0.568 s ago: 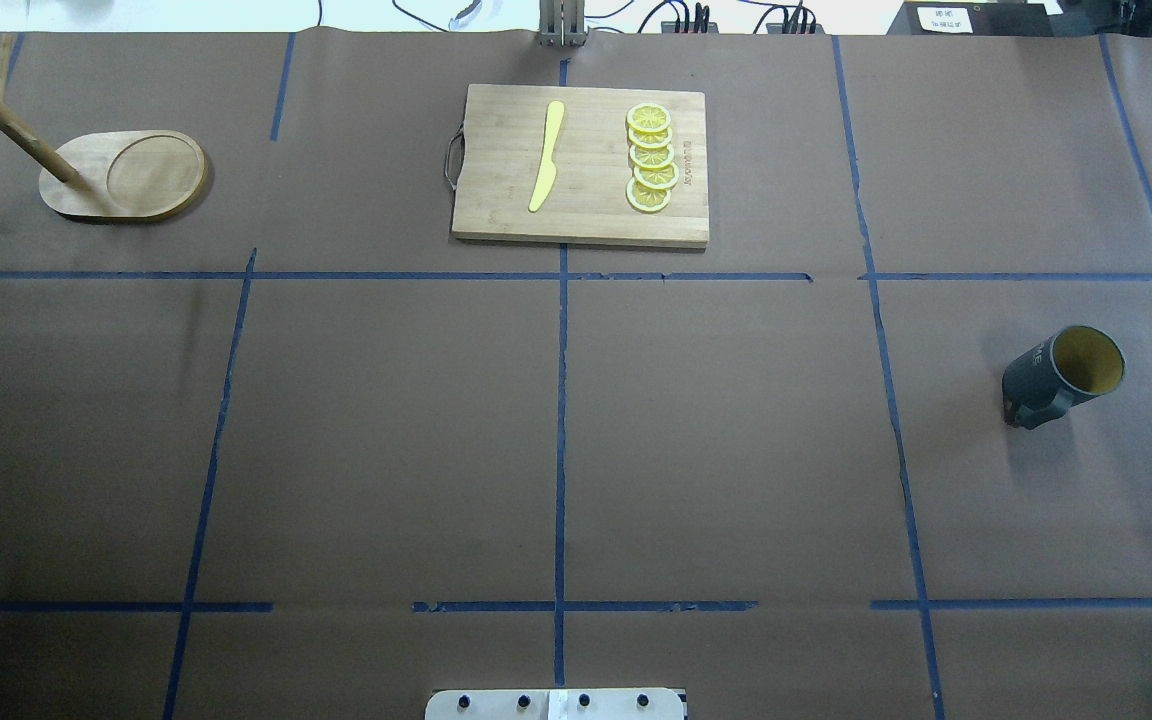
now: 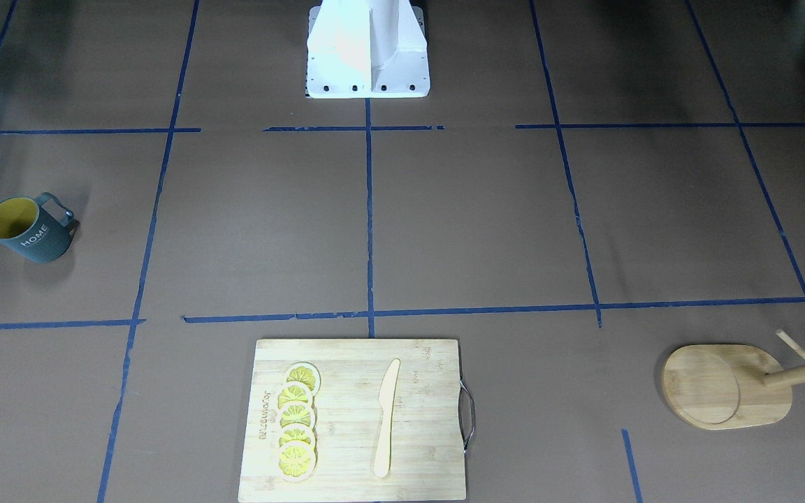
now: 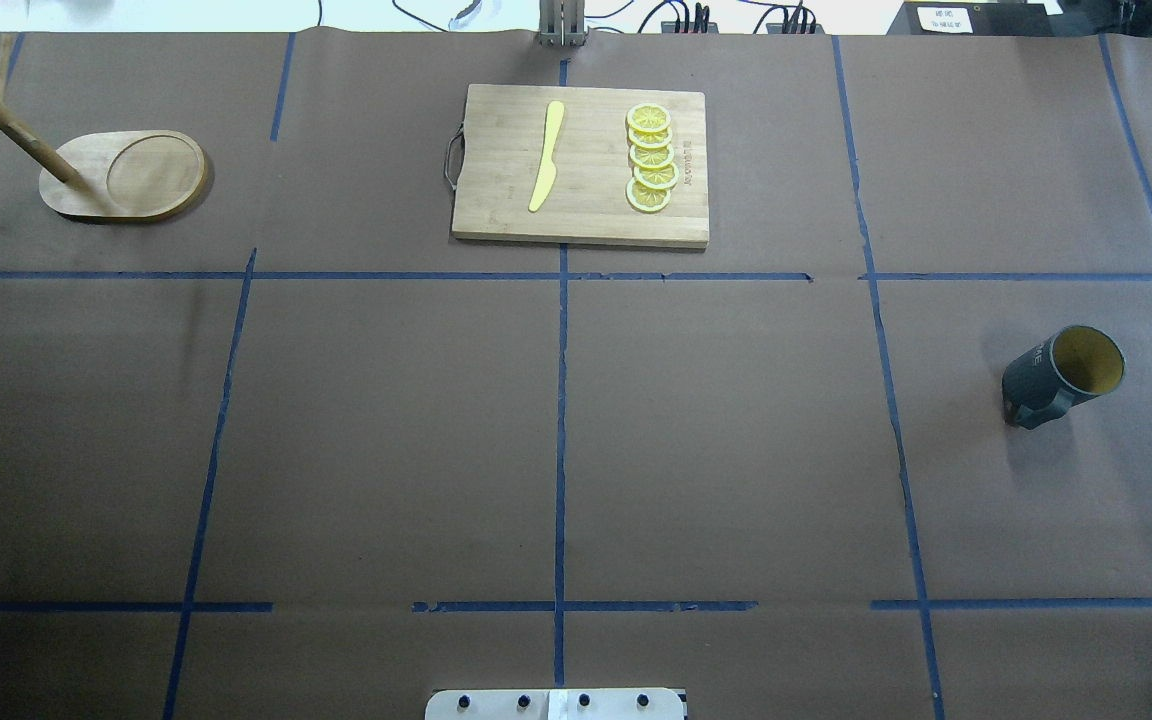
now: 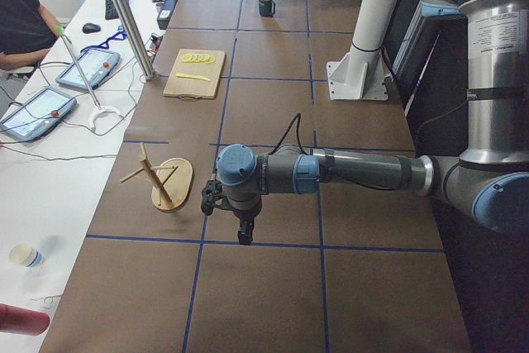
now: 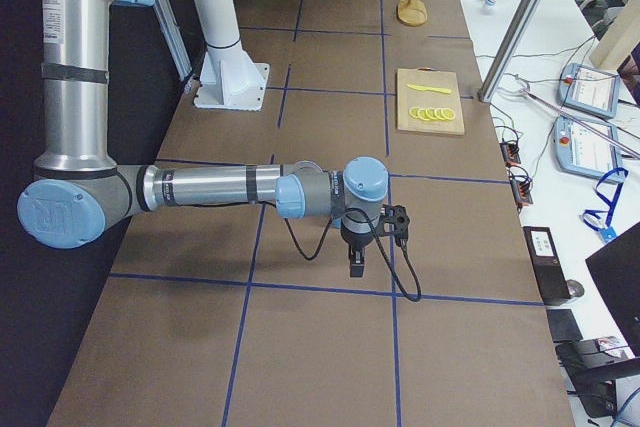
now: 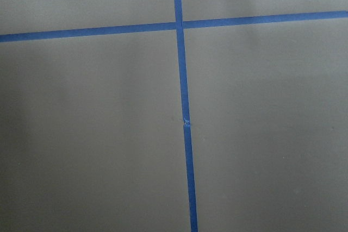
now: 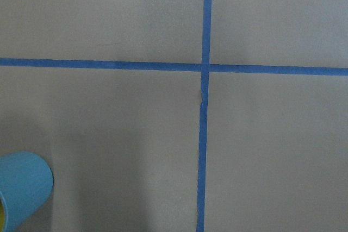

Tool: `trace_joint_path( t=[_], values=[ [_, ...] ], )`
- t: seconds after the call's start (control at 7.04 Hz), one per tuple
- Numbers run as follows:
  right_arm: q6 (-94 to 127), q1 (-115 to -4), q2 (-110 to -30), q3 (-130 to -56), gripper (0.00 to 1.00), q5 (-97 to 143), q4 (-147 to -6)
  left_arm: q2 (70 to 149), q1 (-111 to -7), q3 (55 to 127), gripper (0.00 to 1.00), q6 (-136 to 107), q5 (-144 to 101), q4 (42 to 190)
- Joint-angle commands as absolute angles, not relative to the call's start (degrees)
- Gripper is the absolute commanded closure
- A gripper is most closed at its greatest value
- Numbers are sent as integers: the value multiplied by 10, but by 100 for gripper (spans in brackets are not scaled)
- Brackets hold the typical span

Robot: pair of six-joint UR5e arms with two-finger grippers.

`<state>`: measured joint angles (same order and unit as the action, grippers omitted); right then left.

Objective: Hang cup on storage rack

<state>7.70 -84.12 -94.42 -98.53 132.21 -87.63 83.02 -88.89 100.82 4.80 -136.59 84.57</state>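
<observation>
1. Hovering over the bare table at either end, the left gripper and the right gripper show only in the side views, so I cannot tell their jaw width.
2. The cup stands upright at the robot's right, handle turned toward the robot, untouched.
3. The storage rack stands farther back on the left, well apart.
4. Judged: nothing is started. Next, the right gripper must reach the cup, leaving its handle free.
</observation>
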Motion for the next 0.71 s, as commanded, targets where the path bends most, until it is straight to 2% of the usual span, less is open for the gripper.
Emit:
trace_joint_path(
  t=[0.0, 0.57],
  values=[
    [77, -842, -947, -990, 0, 1323, -876, 830, -889, 1006, 0, 48, -1365, 846],
    [74, -841, -947, -982, 0, 1351, -875, 830, -889, 1014, 0, 47, -1364, 845]
  ],
)
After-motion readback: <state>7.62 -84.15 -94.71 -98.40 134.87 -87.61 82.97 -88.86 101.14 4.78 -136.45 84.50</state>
